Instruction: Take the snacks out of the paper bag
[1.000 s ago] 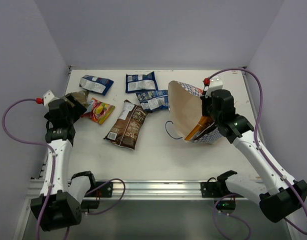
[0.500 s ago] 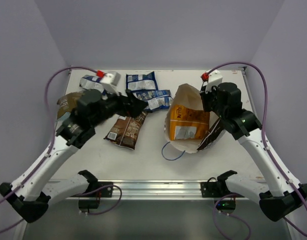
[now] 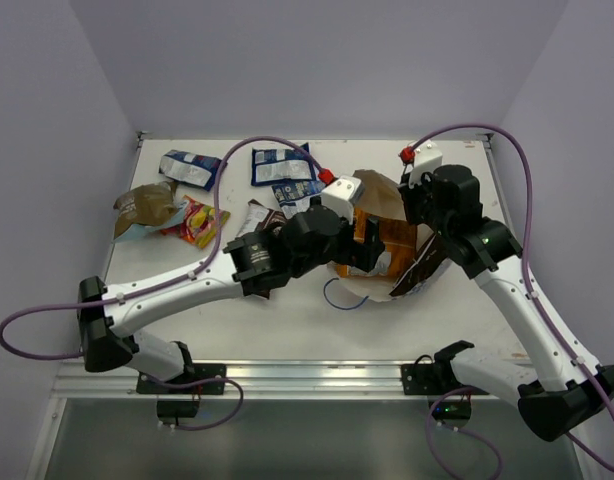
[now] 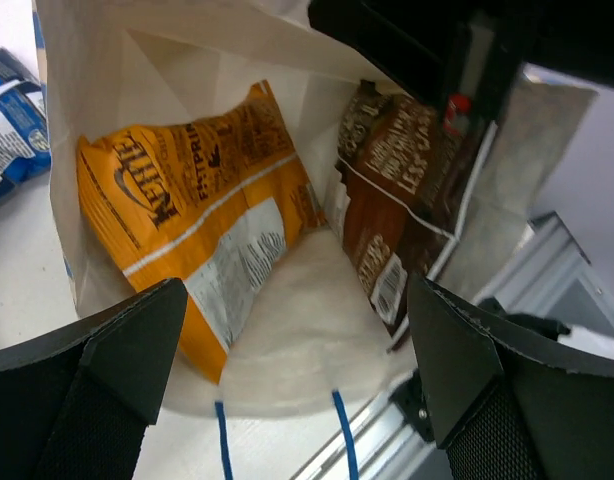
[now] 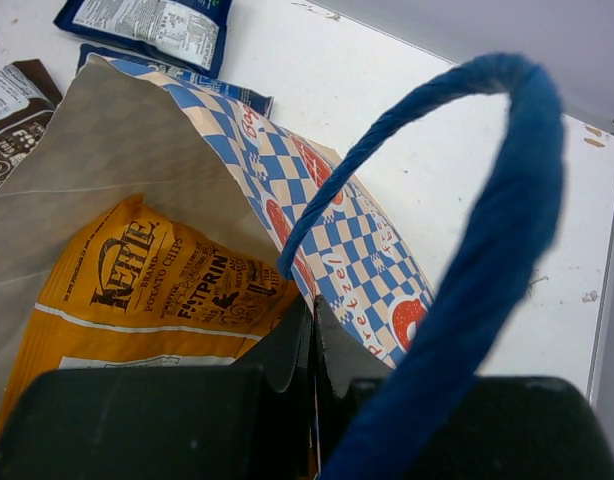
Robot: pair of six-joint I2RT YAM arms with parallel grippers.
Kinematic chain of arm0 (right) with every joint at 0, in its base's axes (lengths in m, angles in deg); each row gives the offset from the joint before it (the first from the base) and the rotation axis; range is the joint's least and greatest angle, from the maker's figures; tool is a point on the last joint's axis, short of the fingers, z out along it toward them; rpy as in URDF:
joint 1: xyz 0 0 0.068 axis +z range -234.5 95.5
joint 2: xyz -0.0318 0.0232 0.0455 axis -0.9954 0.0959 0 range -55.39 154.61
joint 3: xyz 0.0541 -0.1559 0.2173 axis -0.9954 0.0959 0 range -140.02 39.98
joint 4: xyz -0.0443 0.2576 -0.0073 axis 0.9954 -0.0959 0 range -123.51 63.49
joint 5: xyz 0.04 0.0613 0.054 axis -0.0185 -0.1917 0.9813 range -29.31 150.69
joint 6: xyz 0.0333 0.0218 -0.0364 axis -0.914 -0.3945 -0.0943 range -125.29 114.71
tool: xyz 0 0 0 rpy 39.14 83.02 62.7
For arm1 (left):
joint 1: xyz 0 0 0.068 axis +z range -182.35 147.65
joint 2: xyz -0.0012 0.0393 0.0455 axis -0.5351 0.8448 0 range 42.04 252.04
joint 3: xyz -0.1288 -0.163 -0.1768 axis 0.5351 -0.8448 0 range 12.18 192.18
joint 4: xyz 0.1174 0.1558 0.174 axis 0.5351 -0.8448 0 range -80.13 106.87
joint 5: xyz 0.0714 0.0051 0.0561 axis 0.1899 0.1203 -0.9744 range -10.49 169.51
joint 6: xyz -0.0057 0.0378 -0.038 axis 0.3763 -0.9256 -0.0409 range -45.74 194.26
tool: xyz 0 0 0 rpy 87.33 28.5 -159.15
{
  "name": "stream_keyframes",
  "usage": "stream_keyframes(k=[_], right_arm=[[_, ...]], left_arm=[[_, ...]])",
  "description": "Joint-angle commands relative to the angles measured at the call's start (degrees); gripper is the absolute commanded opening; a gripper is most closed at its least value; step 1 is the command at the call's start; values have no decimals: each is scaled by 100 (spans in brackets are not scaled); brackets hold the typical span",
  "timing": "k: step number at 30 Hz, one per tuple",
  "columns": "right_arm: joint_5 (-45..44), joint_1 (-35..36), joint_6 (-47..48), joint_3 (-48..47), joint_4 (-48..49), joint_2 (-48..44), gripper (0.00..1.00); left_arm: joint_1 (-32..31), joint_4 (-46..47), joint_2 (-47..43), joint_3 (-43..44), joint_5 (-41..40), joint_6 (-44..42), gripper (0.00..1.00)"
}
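Paper bag (image 3: 379, 197): tipped over right of the tabletop's (image 3: 317, 320) centre, nearer the right edge, mouth gaping toward the near-left corner. Outer wall is blue-and-white checkered, the inside cream. One blue cord handle (image 5: 467, 200) arcs close over the right wrist camera.

Left arm (image 3: 187, 290): reaches across from the near-left corner. Left tool (image 4: 295, 300) sits at the bag's mouth, fingers spread wide and holding nothing.

Right tool (image 5: 313, 345): fingers pinched together on the bag's rim.

In the bag: orange Kettle chip packet (image 4: 202, 235) on the left, dark brown chip packet (image 4: 402, 205) against the right wall.

Out on the tabletop:
- Second brown chip bag (image 3: 255, 213), near centre, partly under the left arm.
- Three blue-and-white packets (image 3: 280, 163) along the far edge.
- Olive-tan packet (image 3: 145, 203) and red-and-yellow packet (image 3: 197, 222), near the left edge.
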Motion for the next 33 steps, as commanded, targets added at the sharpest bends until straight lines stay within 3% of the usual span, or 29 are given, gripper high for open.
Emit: stream_keyframes(k=[1, 10, 25, 30, 33], right_arm=[[52, 56, -18, 2, 243, -43, 0], [-27, 74, -71, 222, 367, -140, 0], [201, 109, -238, 450, 560, -263, 0], [219, 126, -255, 591, 613, -307, 0], [140, 117, -264, 626, 639, -298, 0]], left_arm=[[-10, -306, 480, 598, -882, 490, 98], [-19, -1458, 1535, 1433, -1603, 1151, 100], [315, -1566, 2485, 1680, -1665, 1292, 100], [473, -1364, 2740, 1838, -1551, 1205, 89], [482, -1135, 2810, 1934, -1446, 1055, 73]])
